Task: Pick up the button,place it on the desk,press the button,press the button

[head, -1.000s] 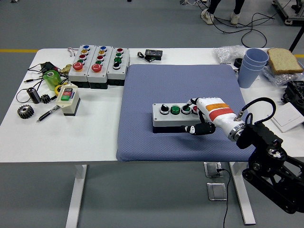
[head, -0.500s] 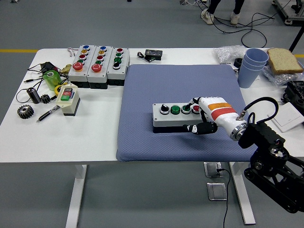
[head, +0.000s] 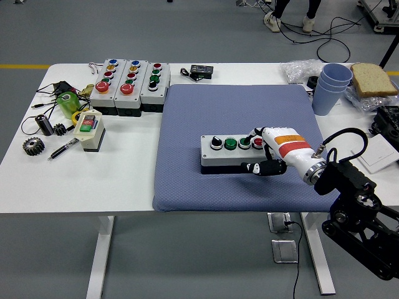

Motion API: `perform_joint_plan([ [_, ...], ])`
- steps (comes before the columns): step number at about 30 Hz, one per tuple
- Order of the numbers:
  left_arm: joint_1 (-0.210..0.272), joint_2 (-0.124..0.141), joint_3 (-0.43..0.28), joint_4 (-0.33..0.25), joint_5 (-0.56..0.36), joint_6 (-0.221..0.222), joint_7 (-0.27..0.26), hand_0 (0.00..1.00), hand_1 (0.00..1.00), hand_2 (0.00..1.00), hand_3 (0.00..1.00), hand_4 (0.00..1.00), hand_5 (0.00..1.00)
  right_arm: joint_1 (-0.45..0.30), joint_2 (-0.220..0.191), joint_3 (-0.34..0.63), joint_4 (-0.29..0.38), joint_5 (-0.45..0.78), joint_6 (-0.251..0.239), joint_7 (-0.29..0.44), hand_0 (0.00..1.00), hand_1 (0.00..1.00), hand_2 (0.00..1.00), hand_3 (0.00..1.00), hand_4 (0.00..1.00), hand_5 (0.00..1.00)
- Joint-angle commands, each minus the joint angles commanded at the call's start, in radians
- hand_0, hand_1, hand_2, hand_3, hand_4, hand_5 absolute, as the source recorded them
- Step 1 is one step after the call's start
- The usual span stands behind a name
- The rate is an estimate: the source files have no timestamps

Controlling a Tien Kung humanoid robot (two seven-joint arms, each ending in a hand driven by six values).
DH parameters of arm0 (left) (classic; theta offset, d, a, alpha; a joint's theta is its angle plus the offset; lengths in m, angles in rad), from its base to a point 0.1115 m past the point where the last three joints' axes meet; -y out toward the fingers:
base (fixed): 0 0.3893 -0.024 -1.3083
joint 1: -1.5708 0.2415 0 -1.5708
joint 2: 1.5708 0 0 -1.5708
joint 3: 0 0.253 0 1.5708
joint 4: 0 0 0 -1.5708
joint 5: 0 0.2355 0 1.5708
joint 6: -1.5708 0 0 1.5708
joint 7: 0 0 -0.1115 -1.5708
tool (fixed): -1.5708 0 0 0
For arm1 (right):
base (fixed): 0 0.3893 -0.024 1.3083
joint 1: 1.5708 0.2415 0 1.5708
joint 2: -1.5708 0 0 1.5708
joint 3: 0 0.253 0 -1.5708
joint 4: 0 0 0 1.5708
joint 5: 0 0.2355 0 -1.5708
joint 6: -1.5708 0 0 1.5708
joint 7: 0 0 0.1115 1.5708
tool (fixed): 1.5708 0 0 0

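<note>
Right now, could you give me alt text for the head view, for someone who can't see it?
The robot's white-and-orange right hand is at the right end of a grey four-button control box lying on a blue-grey fabric mat on a white table. Three more grey button boxes sit far left, and stacked pale blue plastic cups far right.

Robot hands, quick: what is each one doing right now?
Left robot hand: not in view.
Right robot hand: shut at the right end of the button box on the blue mat, one finger over the buttons, the others curled in front.
</note>
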Motion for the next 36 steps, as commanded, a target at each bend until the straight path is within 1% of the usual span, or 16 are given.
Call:
perform_joint_plan([
  [1,0.000,0.000,0.000,0.000,0.000,0.000,0.000,0.622,0.658,0.676,0.594,0.337,0.640,-0.001,-0.001,0.011,0.007,0.020,-0.007,0.002,0.083,0.002,0.164,0.645,0.865,0.437],
  [2,0.000,0.000,0.002,0.000,-0.002,0.000,0.000,0.622,0.658,0.676,0.594,0.337,0.640,-0.005,-0.002,0.025,0.017,0.040,-0.020,0.009,0.083,0.002,0.164,0.645,0.865,0.437],
  [6,-0.001,0.001,0.010,0.000,-0.010,0.000,-0.002,0.622,0.658,0.676,0.594,0.337,0.640,-0.030,-0.008,0.108,0.059,0.213,-0.115,0.074,0.083,0.002,0.164,0.645,0.865,0.437],
  [7,-0.001,0.001,0.010,0.000,-0.010,0.000,-0.002,0.622,0.659,0.677,0.592,0.334,0.639,-0.038,-0.010,0.123,0.068,0.252,-0.116,0.090,0.431,0.275,0.468,0.701,0.862,0.425],
  [8,-0.001,0.001,0.009,0.000,-0.010,0.000,-0.002,0.622,0.659,0.677,0.592,0.334,0.639,-0.046,-0.013,0.138,0.076,0.291,-0.113,0.106,0.431,0.275,0.468,0.701,0.862,0.425],
  [10,-0.001,0.001,0.008,0.000,-0.008,0.000,-0.002,0.622,0.659,0.677,0.592,0.334,0.639,-0.070,-0.019,0.168,0.097,0.375,-0.081,0.144,0.431,0.275,0.468,0.701,0.862,0.425],
  [12,0.000,0.001,0.008,0.000,-0.007,0.000,-0.002,0.622,0.659,0.677,0.592,0.334,0.639,-0.087,-0.023,0.188,0.107,0.466,-0.069,0.167,0.431,0.275,0.468,0.701,0.862,0.425],
  [13,0.000,0.001,0.008,0.000,-0.007,0.000,-0.002,0.622,0.660,0.676,0.592,0.336,0.642,-0.097,-0.024,0.200,0.111,0.505,-0.066,0.178,0.658,0.587,0.659,0.706,0.866,0.413],
  [14,0.001,0.000,0.005,0.000,-0.004,0.000,-0.001,0.622,0.660,0.676,0.592,0.336,0.642,-0.116,-0.024,0.220,0.117,0.544,-0.071,0.200,0.658,0.587,0.659,0.706,0.866,0.413],
  [16,0.001,0.000,0.005,0.000,-0.003,0.000,-0.001,0.622,0.660,0.676,0.592,0.336,0.642,-0.131,-0.023,0.236,0.120,0.620,-0.072,0.217,0.658,0.587,0.659,0.706,0.866,0.413],
  [18,0.001,-0.001,0.006,0.000,0.001,0.000,0.000,0.622,0.660,0.676,0.592,0.336,0.642,-0.172,-0.023,0.284,0.120,0.711,-0.069,0.243,0.658,0.587,0.659,0.706,0.866,0.413],
  [19,0.001,-0.001,0.007,0.000,0.001,0.000,0.000,0.622,0.659,0.677,0.591,0.334,0.643,-0.179,-0.022,0.292,0.119,0.750,-0.068,0.245,0.699,0.645,0.698,0.687,0.868,0.409],
  [25,0.002,-0.002,0.005,0.000,0.006,0.000,0.000,0.622,0.659,0.677,0.591,0.334,0.643,-0.273,-0.034,0.370,0.118,1.004,-0.059,0.254,0.699,0.645,0.698,0.687,0.868,0.409],
  [32,-0.003,0.000,0.013,0.000,-0.001,0.000,-0.002,0.622,0.659,0.677,0.592,0.334,0.648,-0.316,-0.031,0.411,0.115,1.296,-0.055,0.256,0.715,0.662,0.701,0.678,0.859,0.417],
  [36,-0.005,0.002,0.020,0.000,-0.010,0.000,-0.004,0.622,0.659,0.677,0.592,0.334,0.648,-0.329,-0.027,0.427,0.115,1.464,-0.054,0.255,0.715,0.662,0.701,0.678,0.859,0.417],
])
